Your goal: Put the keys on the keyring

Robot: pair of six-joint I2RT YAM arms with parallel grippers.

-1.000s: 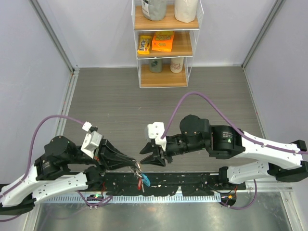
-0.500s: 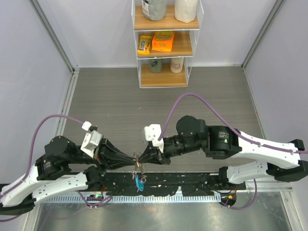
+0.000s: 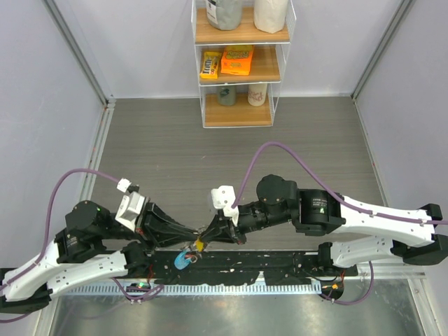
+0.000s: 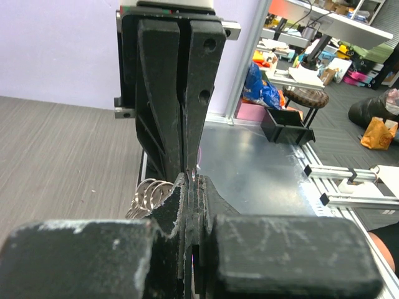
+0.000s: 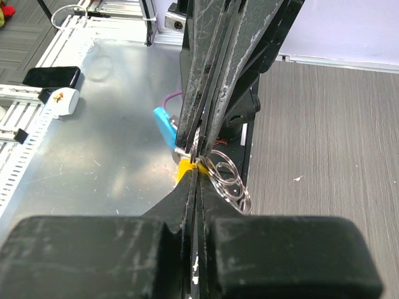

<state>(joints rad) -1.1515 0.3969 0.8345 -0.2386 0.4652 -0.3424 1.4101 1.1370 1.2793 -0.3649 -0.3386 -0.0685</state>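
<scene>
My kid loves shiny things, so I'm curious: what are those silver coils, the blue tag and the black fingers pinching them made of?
The keyring coils look like polished metal: thin wire with bright glints. The blue tag is probably plastic: flat, even colour. The black fingers seem hard plastic, scuffed whitish, though I can't be sure.

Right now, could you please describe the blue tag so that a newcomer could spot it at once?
At the near edge of the table, both arms' jaws meet tip to tip. Slightly nearer the bases, on the left arm's side, is the blue tag. It is the only blue piece, next to a yellow key head and silvery rings.
</scene>
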